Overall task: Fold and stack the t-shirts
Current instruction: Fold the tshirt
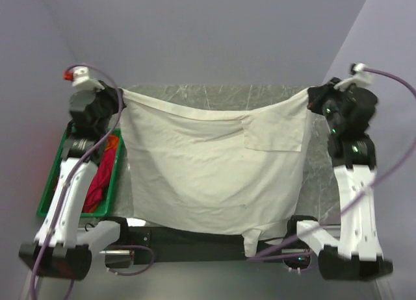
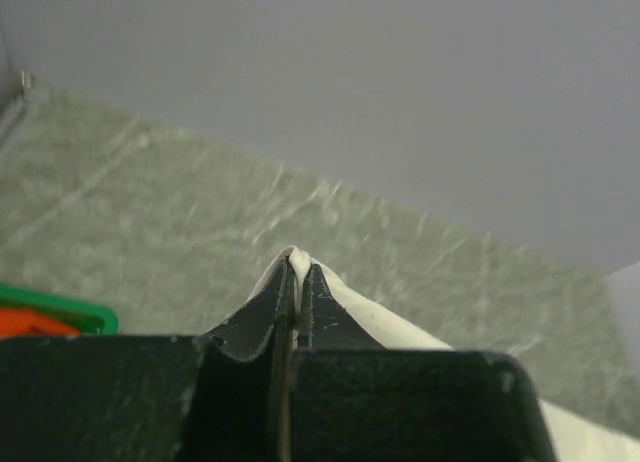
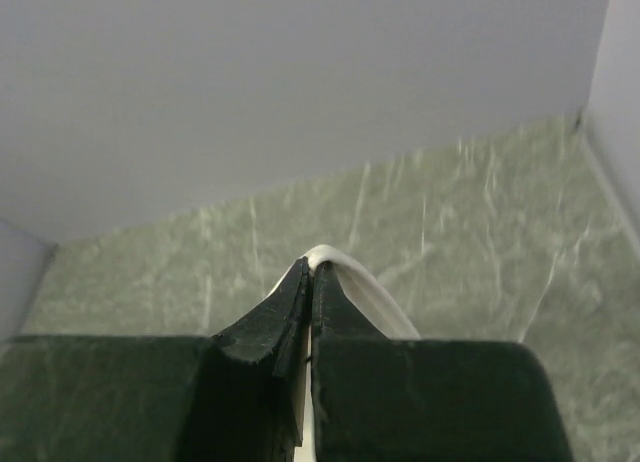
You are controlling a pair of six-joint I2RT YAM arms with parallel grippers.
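Hanging between the two arms, the cream t-shirt (image 1: 208, 163) is spread wide over the table (image 1: 214, 93). Its upper edge sags a little in the middle, and its lower part drapes over the near edge toward the arm bases. The left gripper (image 1: 119, 97) has its fingers pressed together on the shirt's top left corner, and in the left wrist view a small fold of cream cloth peeks out at the fingertips. The right gripper (image 1: 313, 100) pinches the opposite top corner the same way, jaws closed with a loop of cloth showing at the tips. A sleeve (image 1: 274, 132) sits on the right half of the shirt. At the left side, under the left arm, the green crate (image 1: 47, 195) holds the crimson-pink t-shirt (image 1: 97, 183) and the orange t-shirt (image 1: 112, 144), both crumpled
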